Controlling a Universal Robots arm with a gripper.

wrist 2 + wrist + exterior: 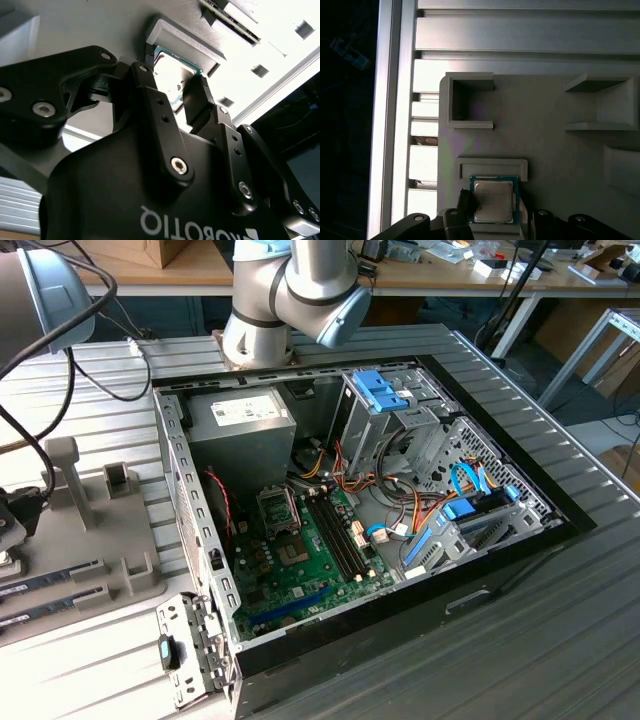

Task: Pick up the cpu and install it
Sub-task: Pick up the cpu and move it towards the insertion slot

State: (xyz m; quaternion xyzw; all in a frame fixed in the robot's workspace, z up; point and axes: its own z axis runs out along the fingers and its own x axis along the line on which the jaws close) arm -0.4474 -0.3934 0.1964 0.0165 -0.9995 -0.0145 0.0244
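The end effector hangs directly over the cpu, its fingers narrowly apart and flanking two opposite edges of the chip, which lies flat in a grey holder on the desk.

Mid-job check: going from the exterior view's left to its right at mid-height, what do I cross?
Grey holder tray → processor socket → memory slots → drive cage with blue tabs.
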